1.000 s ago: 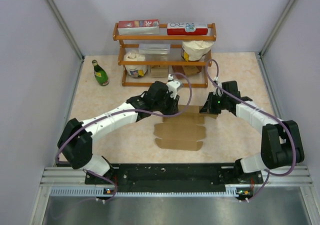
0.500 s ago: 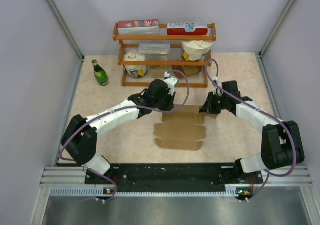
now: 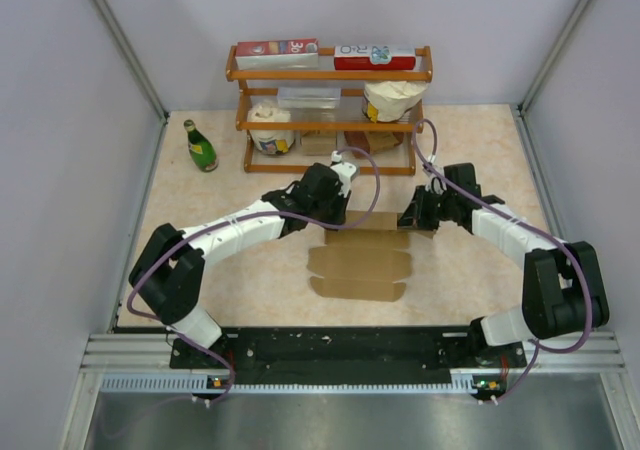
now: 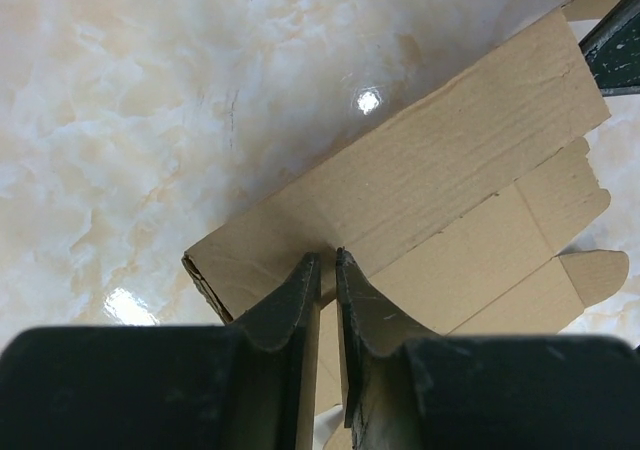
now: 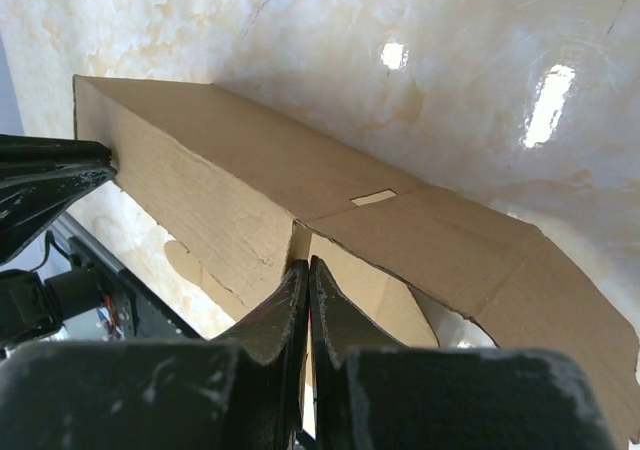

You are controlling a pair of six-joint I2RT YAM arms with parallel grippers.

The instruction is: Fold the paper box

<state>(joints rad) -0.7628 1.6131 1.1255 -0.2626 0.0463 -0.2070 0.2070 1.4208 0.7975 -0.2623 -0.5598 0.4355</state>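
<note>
The paper box (image 3: 360, 265) is a flat brown die-cut sheet lying on the table, with its far panel standing up. My left gripper (image 3: 338, 215) is at the panel's left end. In the left wrist view its jaws (image 4: 326, 260) are a thin slit apart and straddle the wall's edge (image 4: 420, 190). I cannot tell whether they pinch it. My right gripper (image 3: 413, 220) is at the right end. Its fingers (image 5: 303, 265) are pressed together at the corner where the wall (image 5: 220, 170) meets an end flap, with cardboard between them.
A wooden rack (image 3: 330, 73) stands at the back, holding red-and-white cartons (image 3: 277, 52), white tubs (image 3: 270, 125) and a bag (image 3: 393, 100). A green bottle (image 3: 200, 146) stands to its left. Grey walls close in both sides.
The left arm's elbow has shifted right and its wrist has settled lower at the raised panel's left end. The right arm and the box have not visibly moved.
</note>
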